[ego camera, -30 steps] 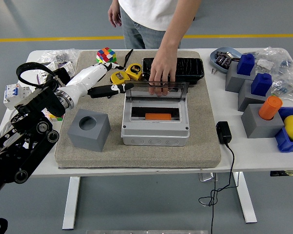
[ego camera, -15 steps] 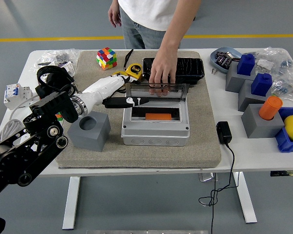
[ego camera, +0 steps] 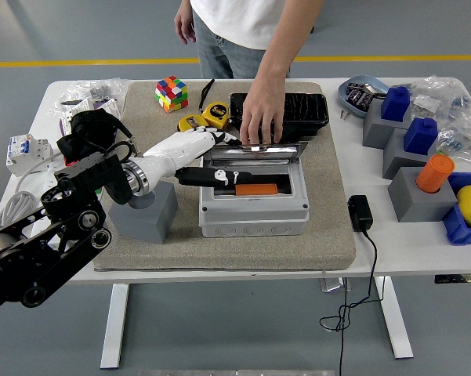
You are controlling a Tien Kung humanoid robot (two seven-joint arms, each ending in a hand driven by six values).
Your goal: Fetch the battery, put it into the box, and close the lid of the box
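The grey box [ego camera: 255, 213] stands in the middle of the beige mat [ego camera: 329, 235]. An orange battery [ego camera: 255, 189] lies inside it. The clear hinged lid [ego camera: 255, 153] is raised at the box's back edge, and a person's hand [ego camera: 260, 117] from the far side rests on its top edge. My left hand [ego camera: 219, 160] reaches in from the left over the box's open left part, fingers stretched out and holding nothing, a dark finger [ego camera: 219, 177] close beside the battery. The right arm is out of sight.
A grey cube with a round hole [ego camera: 147, 215] sits just under my left forearm. Behind the box are a Rubik's cube [ego camera: 171, 92], yellow tape measures [ego camera: 210, 117] and a black tray [ego camera: 302, 110]. A black adapter [ego camera: 359, 211] and grey blocks [ego camera: 411, 196] lie to the right.
My left hand has swung right from the mat's back left to over the box. The lid now leans lower under the person's hand, and the box has shifted slightly right.
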